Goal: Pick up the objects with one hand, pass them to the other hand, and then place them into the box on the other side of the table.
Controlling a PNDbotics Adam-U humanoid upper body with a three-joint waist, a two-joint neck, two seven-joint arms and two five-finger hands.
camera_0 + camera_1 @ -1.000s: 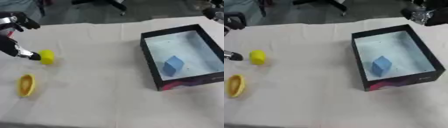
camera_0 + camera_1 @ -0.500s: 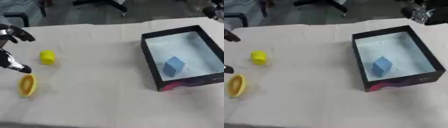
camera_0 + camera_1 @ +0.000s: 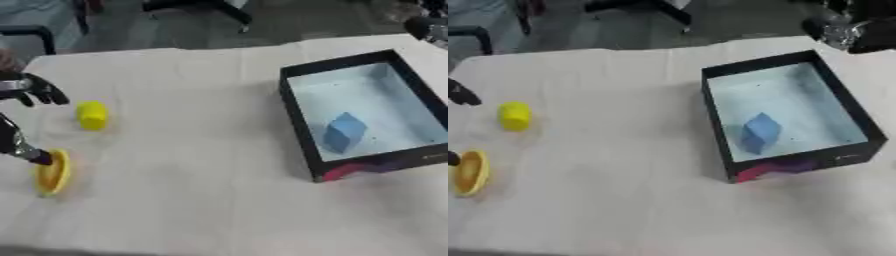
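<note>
We see left hand point(image 3: 24, 120) at table's left edge, fingers spread apart, holding nothing; lower fingertip above flat yellow-orange piece point(image 3: 52, 173), upper fingers beyond yellow block point(image 3: 92, 115). Yellow block: small, rounded, lying on beige cloth point(image 3: 184, 150), just beyond flat piece, apart from it. Black box point(image 3: 366, 112) on right side, pale blue floor, blue cube point(image 3: 343, 132) inside, near front wall. Right hand point(image 3: 846, 31) at far right corner, dark, blurred; we cannot tell its fingers.

Blue block point(image 3: 343, 132), black box point(image 3: 297, 115)
</note>
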